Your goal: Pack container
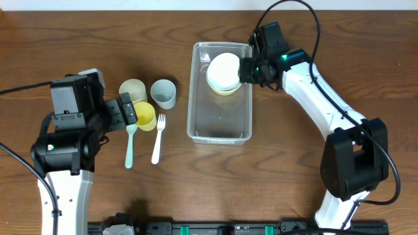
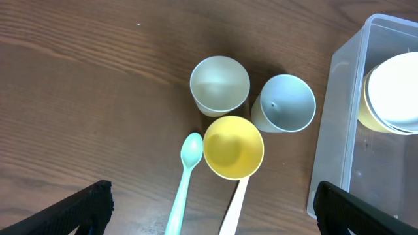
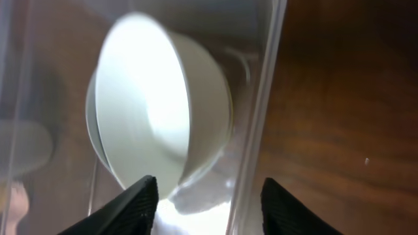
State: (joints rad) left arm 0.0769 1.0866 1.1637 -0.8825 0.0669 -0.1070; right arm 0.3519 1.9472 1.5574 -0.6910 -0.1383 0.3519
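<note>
The clear container [image 1: 219,134] lies mid-table. A white bowl [image 1: 224,68] nested in a yellow bowl [image 1: 225,89] sits at its far end. My right gripper [image 1: 247,69] is open at the container's right wall. In the right wrist view the white bowl [image 3: 163,104] is tilted just ahead of the open fingers [image 3: 212,205], and the container wall [image 3: 261,98] runs between them. My left gripper [image 1: 128,113] is open and empty beside a yellow cup [image 1: 144,116]. In the left wrist view its fingers [image 2: 212,212] straddle the yellow cup [image 2: 233,147].
A cream cup [image 1: 132,90] and a light blue cup [image 1: 163,93] stand left of the container, behind the yellow cup. A mint spoon [image 1: 130,147] and a white fork [image 1: 157,138] lie in front of them. The left wrist view also shows the container [image 2: 330,130].
</note>
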